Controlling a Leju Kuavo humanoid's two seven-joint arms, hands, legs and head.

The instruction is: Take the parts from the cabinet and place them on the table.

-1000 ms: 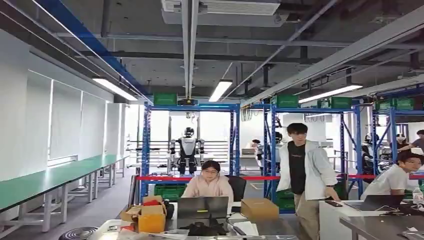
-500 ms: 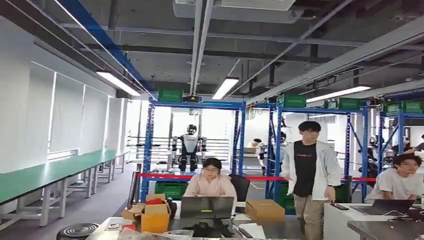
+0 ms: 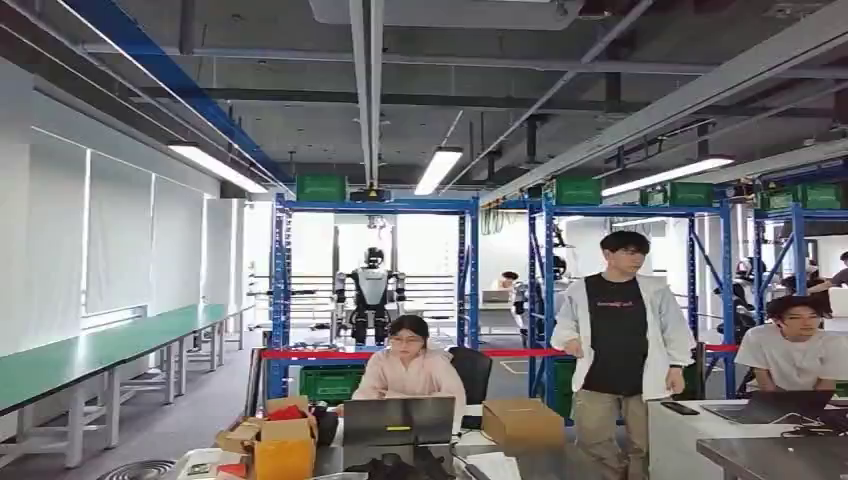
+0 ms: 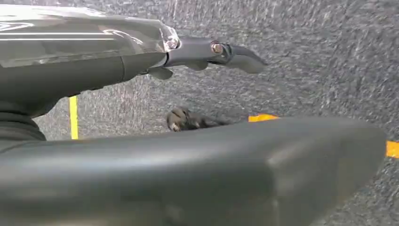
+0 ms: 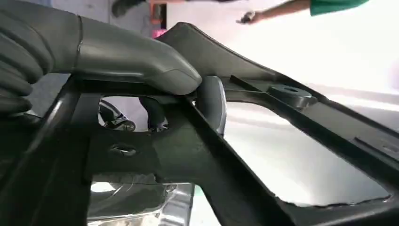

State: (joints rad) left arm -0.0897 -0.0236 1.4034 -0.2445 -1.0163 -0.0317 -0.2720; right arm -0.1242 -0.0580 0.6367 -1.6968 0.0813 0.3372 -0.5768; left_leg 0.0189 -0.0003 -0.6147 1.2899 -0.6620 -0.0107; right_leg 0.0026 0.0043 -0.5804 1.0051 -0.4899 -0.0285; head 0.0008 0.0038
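Observation:
In the right wrist view my right hand [image 5: 136, 56] grips a black plastic frame part [image 5: 197, 155] with large cut-out openings. The grey thumb lies on top of one of its bars and a dark finger [image 5: 211, 101] shows through from the other side. The part stretches away from the hand over a bright surface. In the left wrist view my left hand [image 4: 197, 49] hangs over grey carpet [image 4: 320, 70], one dark finger stretched out straight, with nothing in it.
Ahead stands a cluttered desk with a laptop [image 3: 400, 420] and cardboard boxes [image 3: 520, 422], a seated person [image 3: 408, 365] behind it. Another person [image 3: 620, 350] stands to the right by a metal table [image 3: 770, 455]. Blue racks [image 3: 470, 280] and long green benches [image 3: 90, 350] lie beyond.
The whole head view has shifted a little, so the camera has moved. The standing person has stepped rightward and straightened up.

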